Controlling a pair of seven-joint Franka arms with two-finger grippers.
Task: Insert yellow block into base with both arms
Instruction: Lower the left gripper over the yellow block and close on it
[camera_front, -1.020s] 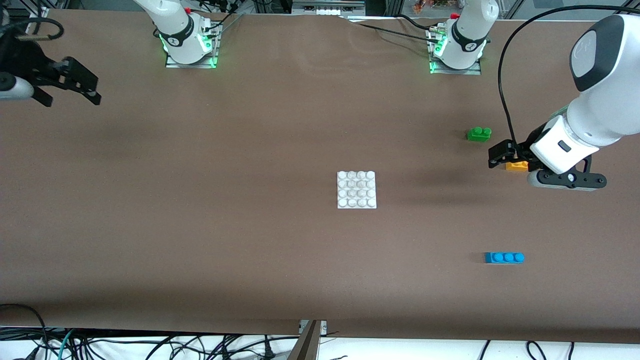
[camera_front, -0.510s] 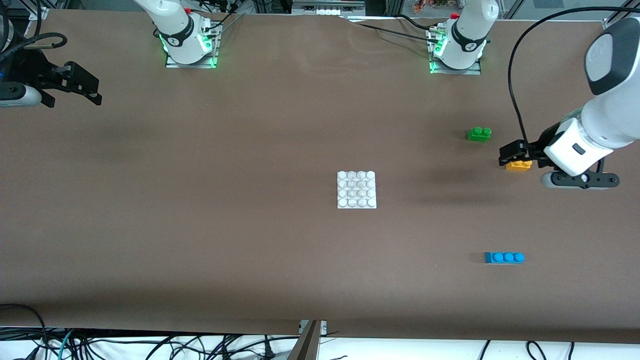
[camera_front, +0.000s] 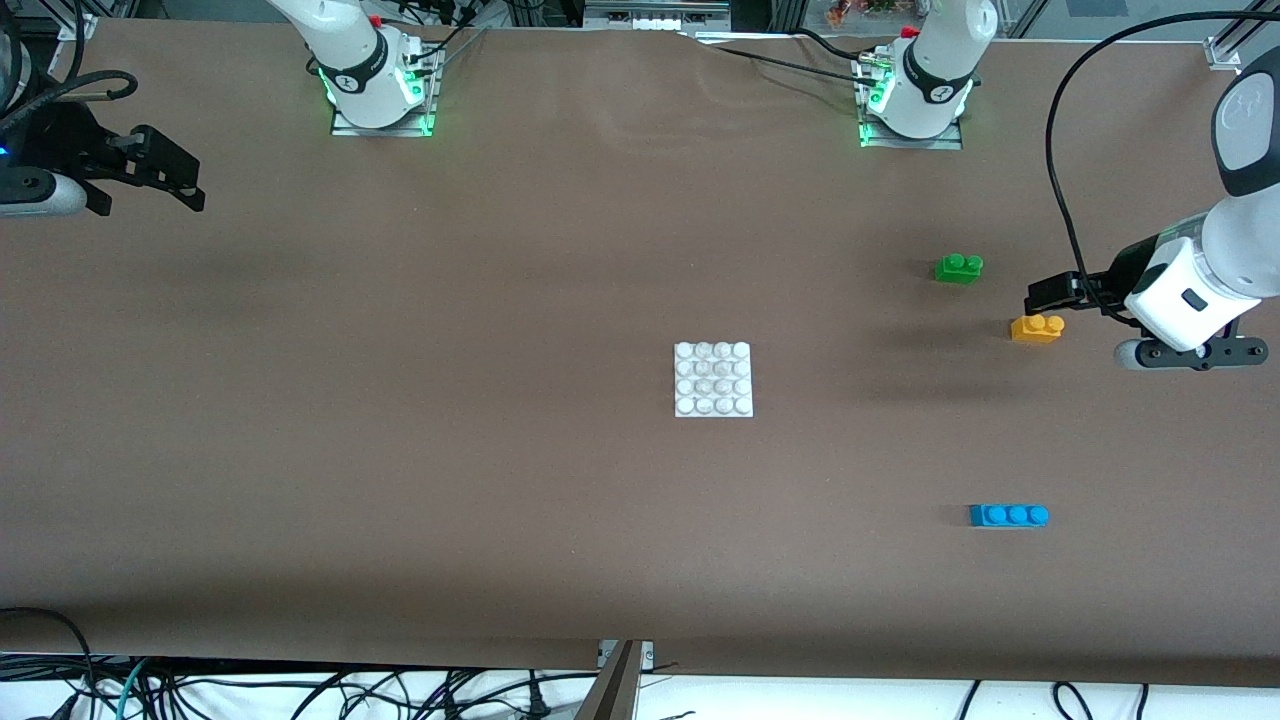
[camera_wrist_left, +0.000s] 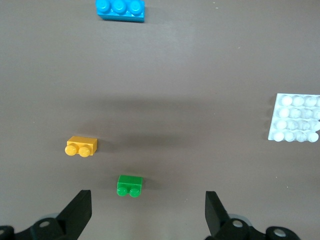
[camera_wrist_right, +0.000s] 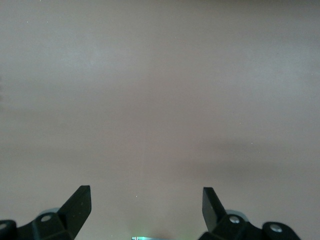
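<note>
Your table (camera_front: 400, 450) is a wide brown surface, with the two arm bases bolted along the edge farthest from the front camera and loose cables hanging off the near edge.

The yellow block (camera_front: 1037, 328) lies on the table toward the left arm's end, studs up, with nothing touching it. You can see it in the left wrist view too (camera_wrist_left: 81, 146), lying free on the brown surface. The left gripper (camera_front: 1060, 292) hangs in the air just beside the yellow block, over the table toward that same end, with its jaws spread wide and nothing between them; its two black fingers (camera_wrist_left: 77, 212) stand well apart in the left wrist view.

The base (camera_front: 713, 379) sits flat near the middle of the table, well apart from the yellow block, and its studs carry no brick.

The green brick (camera_front: 958, 267) lies near the yellow block, farther from the front camera. The blue brick (camera_front: 1008, 515) lies nearer to the front camera than the yellow block, well apart from it.

Your right gripper (camera_front: 175, 180) waits over the right arm's end of the table, its jaws wide apart and empty; its wrist view shows only bare table between the fingers (camera_wrist_right: 75, 207).
</note>
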